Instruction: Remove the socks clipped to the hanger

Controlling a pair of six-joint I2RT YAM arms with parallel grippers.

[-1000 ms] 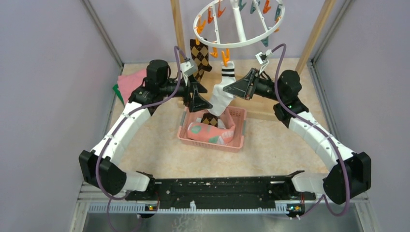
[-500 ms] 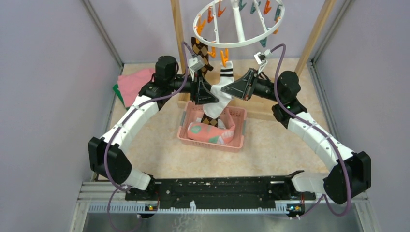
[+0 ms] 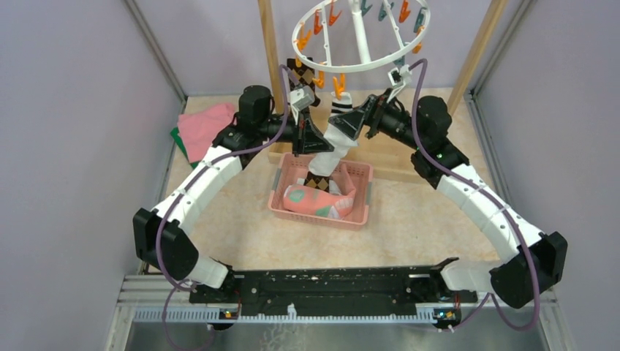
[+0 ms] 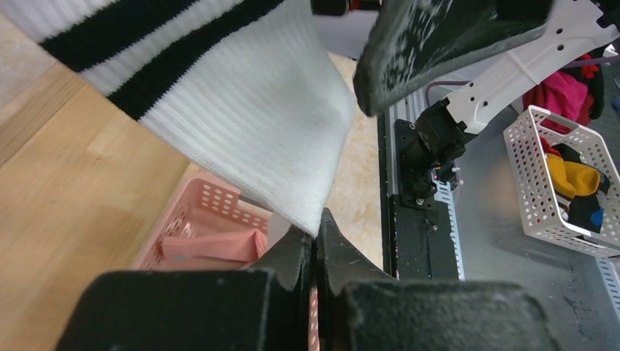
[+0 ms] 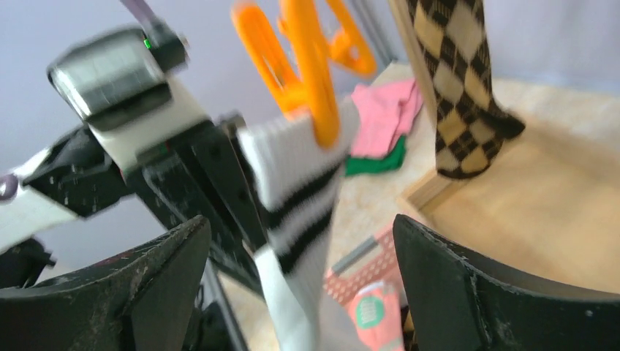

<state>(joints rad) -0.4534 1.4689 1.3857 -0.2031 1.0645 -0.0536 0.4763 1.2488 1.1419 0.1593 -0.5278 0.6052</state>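
A white sock point(image 3: 333, 139) with a black-striped cuff hangs from an orange clip point(image 3: 338, 84) on the white ring hanger point(image 3: 363, 69). My left gripper point(image 3: 316, 146) is shut, pinching the sock's lower edge point(image 4: 248, 124) between its tips point(image 4: 316, 227). Up by the cuff, my right gripper point(image 3: 354, 121) stands open, one finger on each side of the sock point(image 5: 292, 190) without touching it point(image 5: 300, 219). An argyle sock point(image 5: 460, 80) hangs from the hanger behind, partly hidden by the left wrist point(image 3: 301, 73).
A pink basket point(image 3: 281, 205) below the hanger holds a pink sock with a teal patch point(image 3: 307, 197) and an argyle one. Wooden posts point(image 3: 269, 44) and a wooden base point(image 3: 395, 157) frame the hanger. Pink and green cloths point(image 3: 208, 128) lie at the back left.
My left gripper swung in and shut on the white sock. My right gripper let go of it, opened wide and rose toward the cuff.
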